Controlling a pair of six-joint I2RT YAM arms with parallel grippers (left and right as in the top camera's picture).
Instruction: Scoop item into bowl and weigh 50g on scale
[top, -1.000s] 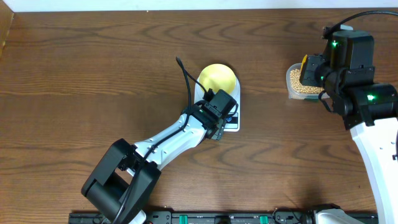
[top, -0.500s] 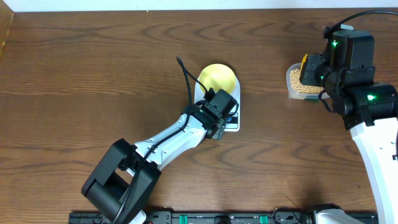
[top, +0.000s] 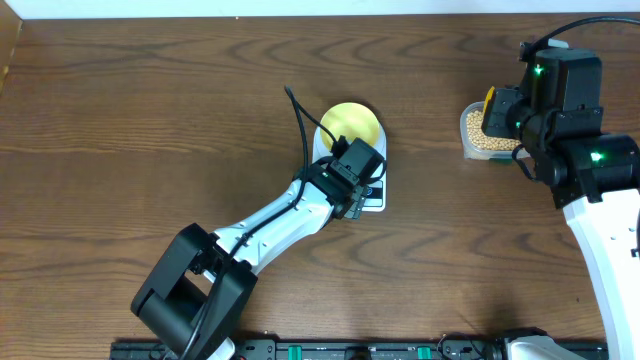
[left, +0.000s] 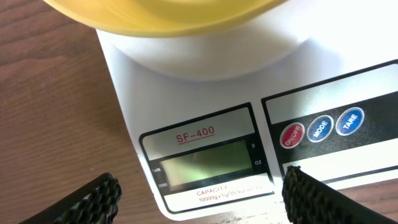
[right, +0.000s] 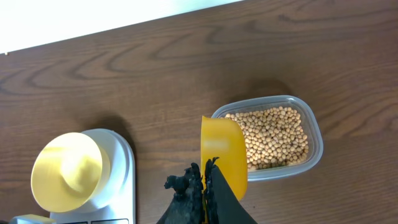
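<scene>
The pale yellow bowl (top: 349, 126) (right: 68, 171) (left: 161, 15) stands on the white scale (left: 205, 81) (right: 121, 155). No beans show in it. My left gripper (left: 199, 198) (top: 360, 168) hangs open just above the scale's front. Its fingertips straddle the blank display (left: 205, 163), and nothing lies between them. The tan beans (right: 273, 137) (top: 490, 142) fill a clear tub (right: 314, 134) at the right. My right gripper (right: 205, 180) (top: 505, 112) is shut on the handle of a yellow scoop (right: 222, 152). The scoop hangs over the tub's left end, and I see no beans in it.
Red, blue and blue buttons (left: 320, 127) sit on the scale's front panel, right of the display. Bare brown table lies all round. A white wall edge runs along the far side (right: 93, 18), and the arm bases stand at the near edge.
My left gripper has edged slightly toward the bowl over the scale. The right arm and the scoop have not moved.
</scene>
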